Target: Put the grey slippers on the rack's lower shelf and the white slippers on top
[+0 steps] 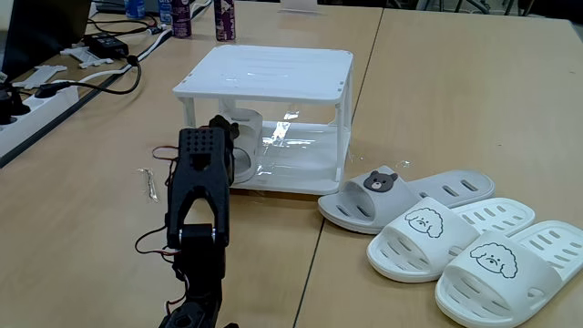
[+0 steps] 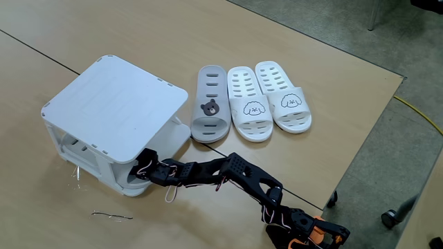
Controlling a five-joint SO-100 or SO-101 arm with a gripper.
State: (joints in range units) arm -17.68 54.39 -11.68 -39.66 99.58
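A: Where is the gripper (image 1: 239,146)?

B: Reaching into the rack (image 1: 264,73) from its open side, at the lower shelf. One grey slipper (image 1: 244,137) shows pale there at the gripper, partly hidden by the arm (image 1: 199,187). Whether the gripper is clamped on it or spread apart cannot be told in either fixed view.

A: And the other grey slipper (image 2: 210,104)?

B: Out on the surface (image 1: 437,82), just beside the rack. In a fixed view it lies at about 4 o'clock from the rack, bear strap up, touching the nearer white slipper (image 1: 451,232).

A: The white pair?

B: Side by side on the surface, the second white slipper (image 1: 515,273) further out. The top (image 2: 114,93) is bare.

A: Which relation matters next?

B: Probably the loose grey slipper's bearing. In a fixed view it lies at roughly 1 o'clock from the gripper (image 2: 149,171), with the rack's corner between them. Its long axis runs 12 to 6 there, parallel to the white pair, heel end at 12 and open toe at 6, the side the arm comes from.

A: So?

B: The arm would likely need to back out of the shelf and swing round before reaching it.
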